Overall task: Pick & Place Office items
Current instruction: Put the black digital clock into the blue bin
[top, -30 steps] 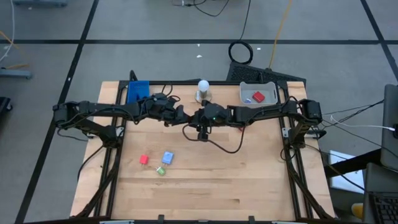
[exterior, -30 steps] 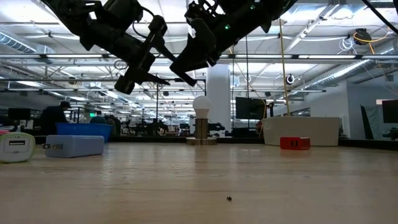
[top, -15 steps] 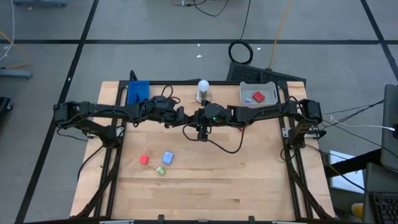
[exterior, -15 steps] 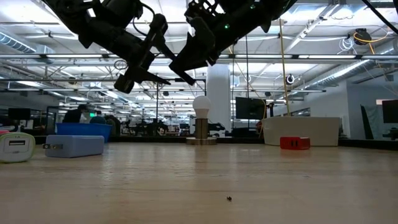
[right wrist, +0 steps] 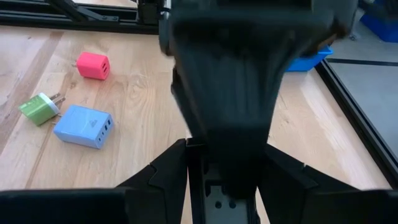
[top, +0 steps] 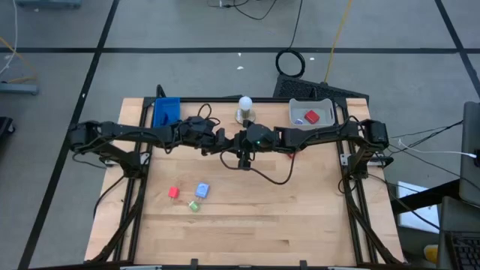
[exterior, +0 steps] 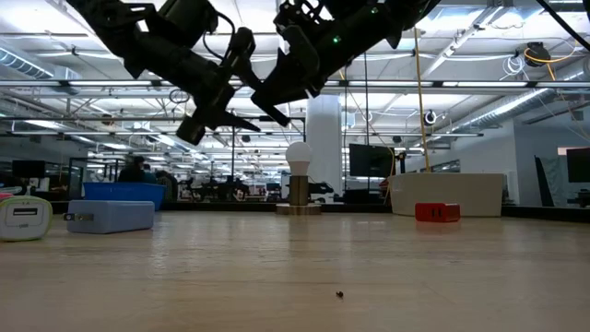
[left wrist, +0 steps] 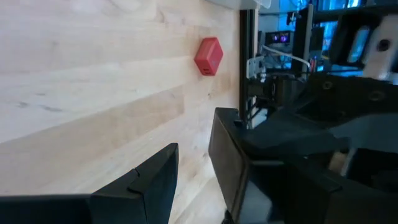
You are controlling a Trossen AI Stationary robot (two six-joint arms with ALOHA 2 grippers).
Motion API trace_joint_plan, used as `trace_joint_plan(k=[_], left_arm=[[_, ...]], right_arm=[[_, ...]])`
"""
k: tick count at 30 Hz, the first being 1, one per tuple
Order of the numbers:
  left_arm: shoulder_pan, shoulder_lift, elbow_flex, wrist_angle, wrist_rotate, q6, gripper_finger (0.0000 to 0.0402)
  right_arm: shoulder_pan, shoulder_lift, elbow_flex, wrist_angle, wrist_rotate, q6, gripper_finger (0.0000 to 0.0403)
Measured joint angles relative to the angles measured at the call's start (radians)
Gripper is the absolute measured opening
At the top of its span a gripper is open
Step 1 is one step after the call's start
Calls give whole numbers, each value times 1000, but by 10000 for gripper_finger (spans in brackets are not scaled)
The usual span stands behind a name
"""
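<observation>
The wooden table (top: 300, 217) is the big thing here, with both dark arms stretched in from 9 and 3 o'clock so they nearly meet over the middle.

- The left gripper (top: 223, 140) hangs in the air just on the 9 o'clock side of centre. Its 2 fingers stand apart with nothing between them.
- The right gripper (top: 242, 152) is just beside it at centre, clamped on a dark rectangular piece (right wrist: 230, 93). A black cable (top: 274, 178) loops away over the wood toward 4 o'clock.
- The blue tray (top: 166, 110) sits at 11 o'clock.
- The grey tray (top: 324, 107) is at 1 o'clock, with a red block (top: 311, 116) inside it.
- A white ball on a round base (top: 244, 105) stands at 12 o'clock, between the trays.
- 3 loose bits lie close together near 7 o'clock, well apart from both grippers: a light-blue block (top: 202, 190), a red block (top: 173, 192) and a green bit (top: 193, 205).
</observation>
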State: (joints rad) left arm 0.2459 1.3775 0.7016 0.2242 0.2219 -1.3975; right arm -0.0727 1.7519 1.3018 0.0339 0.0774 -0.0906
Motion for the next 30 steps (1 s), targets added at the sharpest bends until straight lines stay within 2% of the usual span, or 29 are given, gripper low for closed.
trace_joint_plan(k=[5, 20, 24, 30], left_arm=[[0, 52, 42, 36, 46, 4, 230], [-13, 58, 51, 5, 45, 3, 222], [-11, 58, 51, 9, 41, 3, 181], [-12, 58, 50, 13, 39, 3, 90]], right_arm=[[0, 0, 0, -5, 0, -4, 149], [1, 0, 0, -35, -1, -3, 149], [1, 0, 0, -34, -1, -4, 149], [0, 0, 0, -33, -1, -4, 148]])
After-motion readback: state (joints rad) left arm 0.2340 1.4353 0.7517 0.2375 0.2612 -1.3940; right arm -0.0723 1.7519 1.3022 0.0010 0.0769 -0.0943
